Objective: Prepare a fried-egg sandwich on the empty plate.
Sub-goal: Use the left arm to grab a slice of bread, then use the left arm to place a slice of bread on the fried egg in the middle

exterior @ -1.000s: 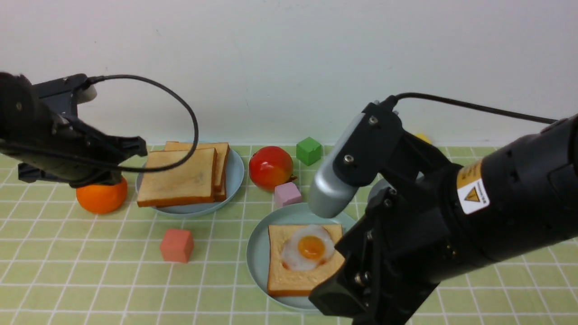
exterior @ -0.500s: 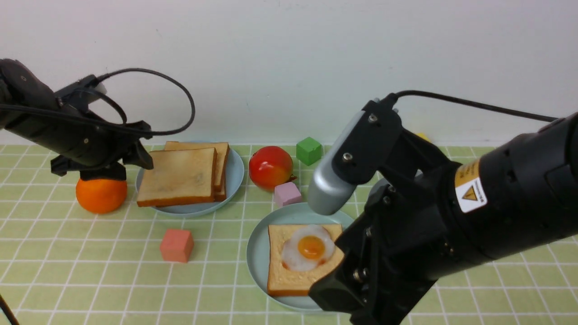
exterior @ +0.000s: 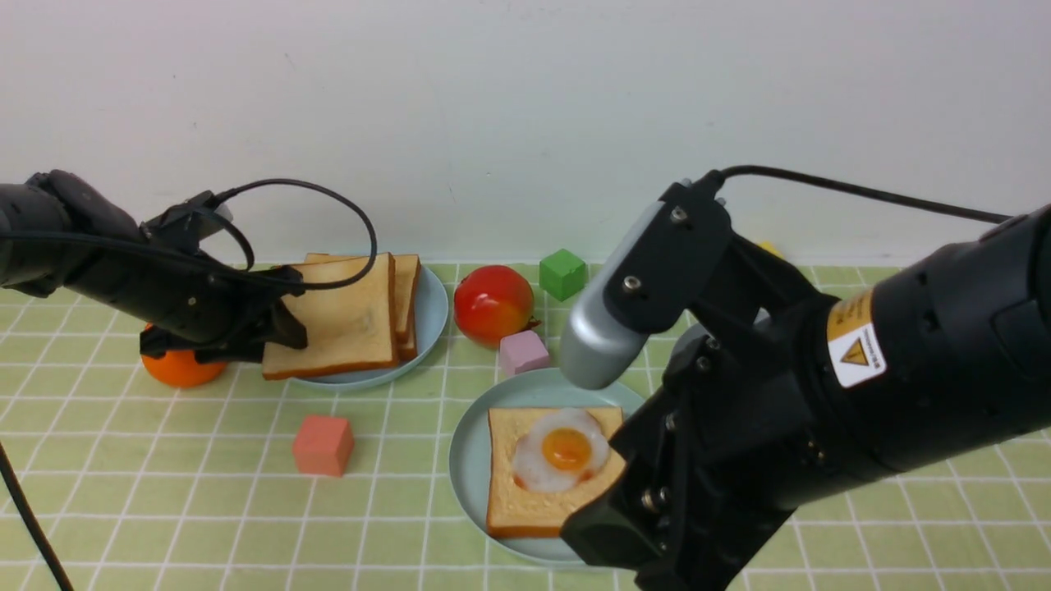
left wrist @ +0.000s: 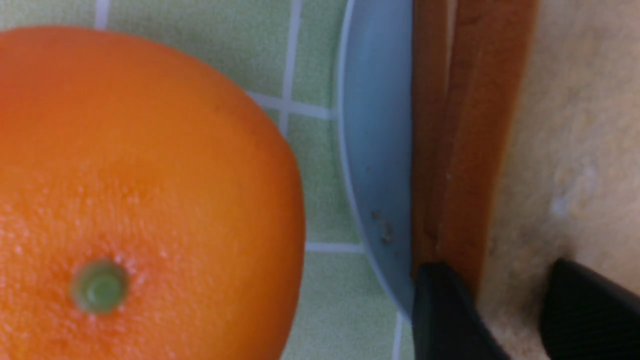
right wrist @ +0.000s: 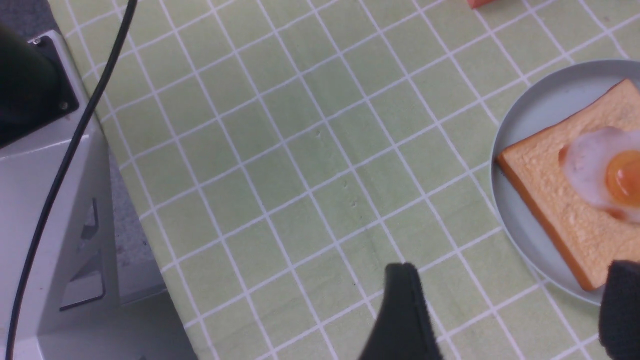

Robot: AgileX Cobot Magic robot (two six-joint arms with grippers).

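Covering plate (exterior: 468, 460) rim, right arm (exterior: 780, 394), orange (exterior: 176, 369) half-hidden

Orange (exterior: 176, 371) beside grey-blue plate (exterior: 433, 312); red fruit (exterior: 493, 305), green cube (exterior: 562, 274), pink cube (exterior: 523, 352), salmon cube (exterior: 323, 444) on checked cloth (exterior: 164, 492).

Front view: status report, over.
Left tool straddling top toast slice, grip unconfirmed. Right tool open, empty. Egg on base toast, mint plate. Orange crowds left tool.
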